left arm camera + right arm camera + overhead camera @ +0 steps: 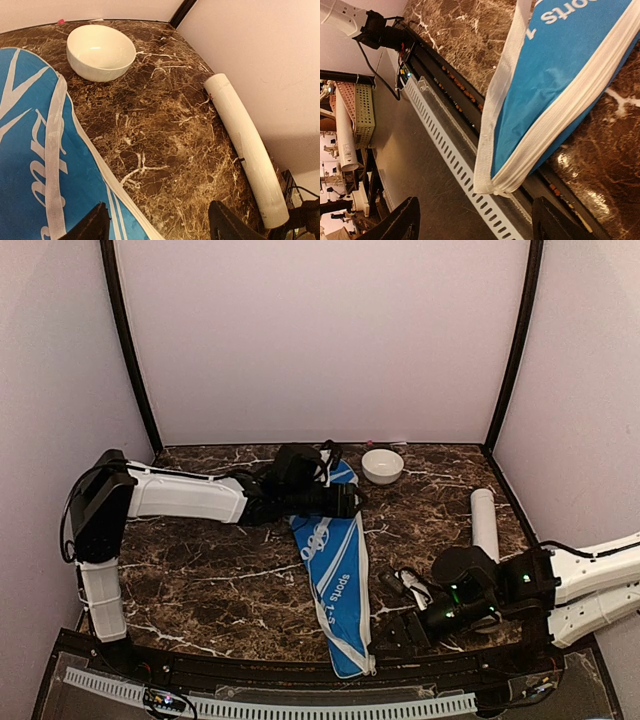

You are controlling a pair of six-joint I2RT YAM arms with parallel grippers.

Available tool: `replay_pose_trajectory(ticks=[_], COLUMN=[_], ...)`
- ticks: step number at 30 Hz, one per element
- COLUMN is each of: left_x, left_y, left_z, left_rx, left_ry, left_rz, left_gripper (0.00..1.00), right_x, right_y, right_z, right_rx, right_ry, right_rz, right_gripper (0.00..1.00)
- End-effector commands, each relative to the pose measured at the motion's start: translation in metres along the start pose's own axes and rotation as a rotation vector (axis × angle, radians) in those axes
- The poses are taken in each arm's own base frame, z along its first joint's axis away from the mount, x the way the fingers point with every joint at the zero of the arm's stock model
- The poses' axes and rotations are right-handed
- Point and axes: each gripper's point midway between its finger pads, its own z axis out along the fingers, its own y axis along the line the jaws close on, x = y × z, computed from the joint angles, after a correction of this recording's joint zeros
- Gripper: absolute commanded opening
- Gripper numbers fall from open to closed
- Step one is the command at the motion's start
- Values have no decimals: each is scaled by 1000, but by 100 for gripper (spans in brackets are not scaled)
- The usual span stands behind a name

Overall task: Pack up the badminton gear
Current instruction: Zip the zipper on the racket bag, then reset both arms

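Observation:
The long blue racket cover [335, 565] with white trim lies lengthwise down the middle of the marble table [200, 570], its narrow end [560, 75] reaching past the front edge. A long white tube [484, 523] lies at the right, also seen in the left wrist view [245, 145]. My left gripper [355, 502] hovers over the cover's wide far end [25, 150]. It is open [160, 227], with only the cover's edge and bare marble between its fingers. My right gripper [395, 632] is open [477, 222] just right of the cover's near tip, holding nothing.
A small white bowl [382, 465] [100, 52] stands at the back, right of the cover's top. A small dark and white camera mount sits on the right gripper. A slotted white cable channel [455, 160] runs along the front edge. Walls close in on three sides.

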Motion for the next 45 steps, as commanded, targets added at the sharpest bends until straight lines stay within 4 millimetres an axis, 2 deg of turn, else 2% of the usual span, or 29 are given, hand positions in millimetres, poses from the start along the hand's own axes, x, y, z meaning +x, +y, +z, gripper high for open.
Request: replay_pose_trajectory(ticks=[1,4,7,10,12,15,18,21,24,27,29,32,35,38,41,45], left_x=[-38,-37,-35,-28,-25,-27,-33,-42,-37,-26,-17,5,15,23,23,20], left_y=[-27,-21,-10,13,35,75,117,174,223,270,297,325,332,331,325,324], left_z=[-54,-78,-102,-116,-123,-134,-151,-182,-220,-266,-299,-341,-370,-378,-381,-381], left_rx=[62,35,-6,-53,-82,-138,-232,-311,-412,-537,-620,-792,-940,-969,-958,-964], left_ry=[-117,-142,-160,-133,-101,-110,-135,-189,-246,-305,-359,-421,-492,-544,-625,-680], left_rz=[82,113,154,179,160,127,129,54,5,-73,-137,-183,-147,-88,5,103], left_gripper=[72,77,82,85,85,85,86,87,88,90,92,98,99,98,98,99], right_x=[-30,-54,-83,-112,-133,-169,-198,-216,-219,-210,-199,-182,-160,-143,-128,-122], right_y=[-10,-14,-19,-33,-46,-81,-125,-176,-223,-263,-284,-300,-310,-313,-318,-324], right_z=[-11,-21,-34,-47,-55,-72,-89,-112,-148,-191,-223,-268,-305,-332,-342,-339], right_rx=[66,109,168,231,271,350,418,500,581,663,726,778,827,925,1028,1066], right_ry=[-122,-210,-305,-390,-451,-552,-623,-675,-740,-803,-857,-958,-1078,-1208,-1310,-1365], right_rz=[13,-7,-26,-32,-32,-6,46,110,165,205,239,269,280,275,246,178], right_gripper=[79,82,91,94,97,100,100,99,99,99,99,99,99,99,99,98])
